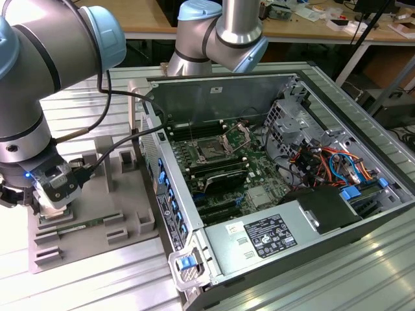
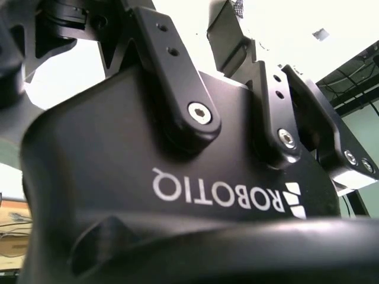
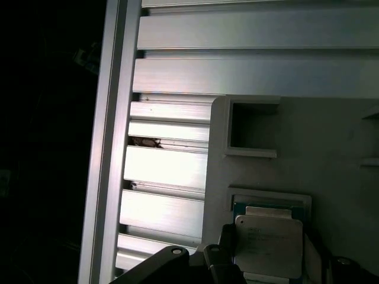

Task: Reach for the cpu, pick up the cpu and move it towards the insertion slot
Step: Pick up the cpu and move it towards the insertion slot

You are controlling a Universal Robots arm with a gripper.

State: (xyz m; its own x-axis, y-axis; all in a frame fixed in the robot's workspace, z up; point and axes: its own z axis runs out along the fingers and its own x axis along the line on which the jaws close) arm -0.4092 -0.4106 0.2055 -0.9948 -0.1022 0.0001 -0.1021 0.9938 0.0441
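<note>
The cpu (image 3: 269, 244), a small square chip with a silvery-white top, sits at a square pocket of the grey plastic tray (image 3: 343, 154) in the first wrist view. My gripper (image 3: 269, 263) has its black fingers (image 3: 228, 251) pressed against two opposite edges of the chip. In the exterior view the gripper (image 1: 48, 210) is low over the tray (image 1: 97, 194) at the exterior view's left. The insertion slot (image 1: 211, 150), a dark square socket with its metal frame swung up, lies on the green board inside the open computer case. The second wrist view looks along the gripper's black housing (image 2: 177, 177).
A long green memory stick (image 1: 78, 227) lies on the tray beside the gripper. The computer case's metal wall (image 1: 165, 194) stands between tray and board. Cables and a drive cage (image 1: 292, 123) crowd the case's far side. Ribbed aluminium table (image 3: 172, 165) borders the tray.
</note>
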